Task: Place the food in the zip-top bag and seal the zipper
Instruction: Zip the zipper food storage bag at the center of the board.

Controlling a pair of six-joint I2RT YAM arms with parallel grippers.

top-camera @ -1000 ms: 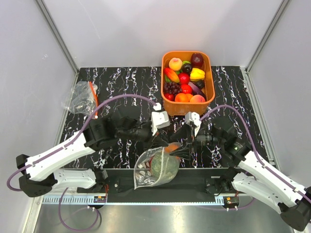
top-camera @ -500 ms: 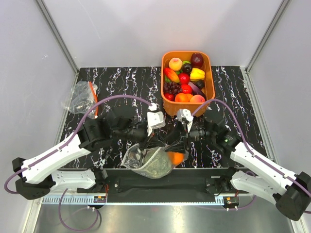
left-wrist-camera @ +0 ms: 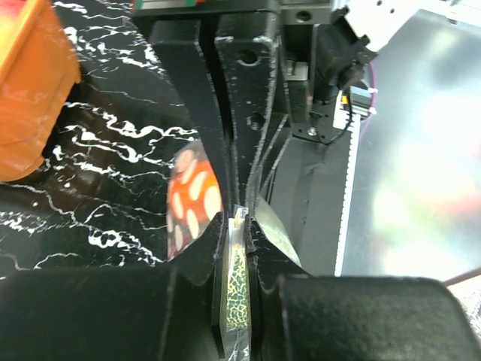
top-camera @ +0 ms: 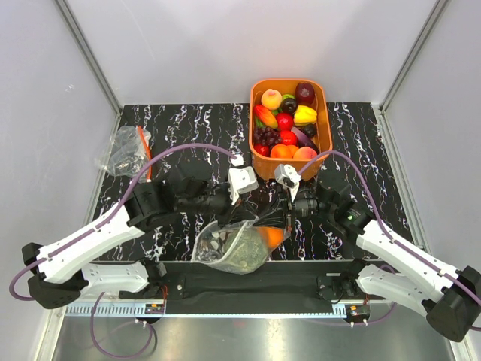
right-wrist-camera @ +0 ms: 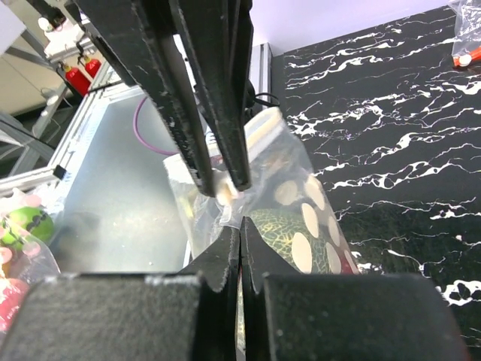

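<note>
The dotted zip-top bag (top-camera: 224, 247) hangs between both grippers over the table's near edge. Through its film show the green netted melon (top-camera: 244, 258) and the orange fruit (top-camera: 273, 236). My left gripper (top-camera: 239, 223) is shut on the bag's mouth edge (left-wrist-camera: 237, 223), and the melon's net (left-wrist-camera: 237, 286) shows between its jaws. My right gripper (top-camera: 264, 220) faces it, shut on the same edge (right-wrist-camera: 240, 235) a little further along. In the right wrist view the left fingers (right-wrist-camera: 214, 120) pinch the pale zipper (right-wrist-camera: 261, 126) above the melon (right-wrist-camera: 279, 226). The orange fruit (left-wrist-camera: 192, 201) shows behind the dots.
An orange basket (top-camera: 325, 128) of mixed toy produce stands at the back right, its corner (left-wrist-camera: 30, 98) near the left wrist. A crumpled clear bag (top-camera: 126, 150) lies at the back left. Beyond the table's near edge runs a metal rail.
My right gripper shut on the bag's mouth edge. The bag swung slightly left and back. My left gripper kept its grip.
</note>
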